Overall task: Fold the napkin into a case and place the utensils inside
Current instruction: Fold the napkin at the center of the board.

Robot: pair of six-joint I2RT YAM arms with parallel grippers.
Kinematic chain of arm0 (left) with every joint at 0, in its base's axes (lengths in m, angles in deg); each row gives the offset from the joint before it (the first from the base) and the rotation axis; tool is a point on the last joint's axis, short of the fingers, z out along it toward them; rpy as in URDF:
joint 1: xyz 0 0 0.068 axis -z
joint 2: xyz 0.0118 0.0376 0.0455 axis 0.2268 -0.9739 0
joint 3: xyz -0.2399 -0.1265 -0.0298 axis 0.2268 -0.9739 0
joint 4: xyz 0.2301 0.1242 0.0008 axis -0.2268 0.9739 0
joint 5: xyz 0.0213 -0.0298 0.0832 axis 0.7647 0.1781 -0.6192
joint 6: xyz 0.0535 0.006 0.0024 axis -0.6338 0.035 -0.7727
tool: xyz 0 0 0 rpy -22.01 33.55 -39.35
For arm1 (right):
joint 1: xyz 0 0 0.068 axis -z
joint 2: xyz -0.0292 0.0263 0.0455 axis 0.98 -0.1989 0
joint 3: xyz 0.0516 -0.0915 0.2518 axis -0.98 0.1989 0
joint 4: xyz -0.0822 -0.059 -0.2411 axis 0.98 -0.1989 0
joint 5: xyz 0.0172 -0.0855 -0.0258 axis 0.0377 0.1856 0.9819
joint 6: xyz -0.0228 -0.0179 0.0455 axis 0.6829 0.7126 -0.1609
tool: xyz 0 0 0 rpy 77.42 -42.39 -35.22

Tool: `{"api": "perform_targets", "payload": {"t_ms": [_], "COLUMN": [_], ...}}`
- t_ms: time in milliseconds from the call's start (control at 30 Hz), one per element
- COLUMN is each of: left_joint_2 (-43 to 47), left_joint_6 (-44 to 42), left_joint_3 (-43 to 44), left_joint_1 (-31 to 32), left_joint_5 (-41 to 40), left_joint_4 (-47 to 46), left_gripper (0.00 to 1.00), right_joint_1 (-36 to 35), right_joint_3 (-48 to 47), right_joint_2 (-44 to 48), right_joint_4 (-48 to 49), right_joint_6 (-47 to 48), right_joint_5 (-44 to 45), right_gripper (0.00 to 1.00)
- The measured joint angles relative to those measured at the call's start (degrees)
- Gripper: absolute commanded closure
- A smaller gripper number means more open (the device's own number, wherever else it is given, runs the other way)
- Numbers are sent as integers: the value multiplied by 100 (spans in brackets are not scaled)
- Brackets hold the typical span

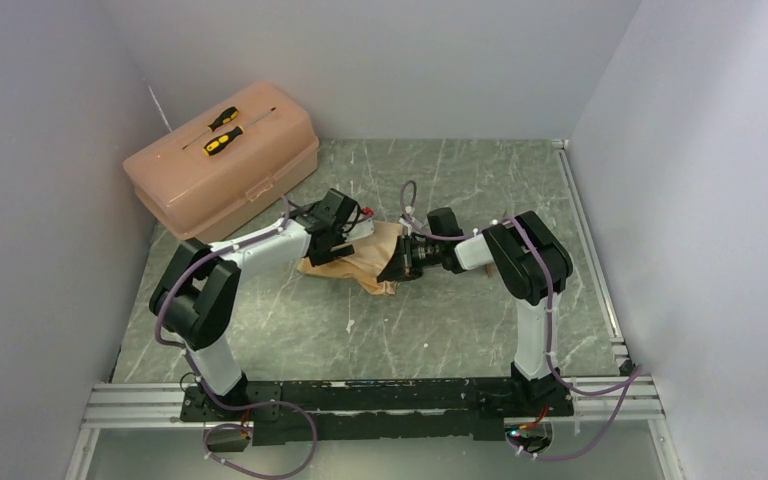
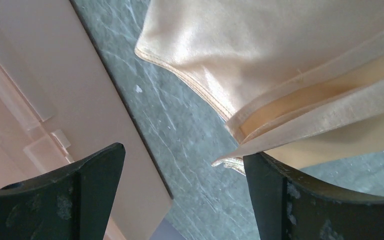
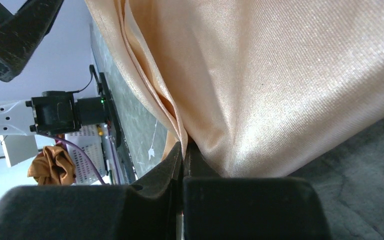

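Right jaws tight on napkin [image 3: 280, 75]

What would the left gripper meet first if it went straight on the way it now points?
Most likely the bare green table, seen between the open fingers of the left gripper. A folded corner of the napkin lies close beside one finger and might brush it; depth is unclear.

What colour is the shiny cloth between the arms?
Peach-tan: the satin napkin shows clearest in the right wrist view.

Toolbox [image 1: 250, 150] left of napkin [image 1: 360, 265] (right open).
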Motion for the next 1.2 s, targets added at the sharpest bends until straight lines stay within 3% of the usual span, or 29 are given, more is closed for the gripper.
{"api": "perform_targets", "payload": {"t_ms": [167, 367, 467, 600, 700, 933, 967, 1000, 1033, 1200], "left_joint_2": [-243, -542, -581, -719, -817, -769, -756, -741, -734, -732], "left_joint_6": [39, 114, 120, 164, 251, 588, 616, 658, 702, 822], "left_joint_3": [201, 151, 136, 120, 85, 79, 79, 79, 81, 184], "left_joint_1": [4, -9, -33, -70, -79, -177, -197, -219, -229, -269], "left_joint_5": [0, -2, -24, -79, -164, -57, -28, 11, 46, 192], "left_joint_4": [-76, -223, -315, -466, -507, -422, -398, -367, -334, -72], "left_gripper": [6, 6, 6, 6, 6, 6, 6, 6, 6, 6], "right_joint_1": [2, 0, -2, -2, 7, 11, 11, 11, 11, 11], "right_joint_3": [-68, -227, -245, -245, -201, -166, -166, -162, -151, -76], "right_joint_2": [9, 11, 31, 164, 343, 699, 763, 866, 999, 1878], "right_joint_4": [-179, -516, -551, -518, -280, 48, 15, -42, -125, -595], "right_joint_6": [22, 22, -39, -151, -267, -275, -219, -142, -61, 466], "right_joint_5": [20, 46, 20, 9, 116, 221, 286, 361, 468, 1023], "right_gripper": [99, 84, 68, 59, 45, 34, 29, 12, 2, 0]}}
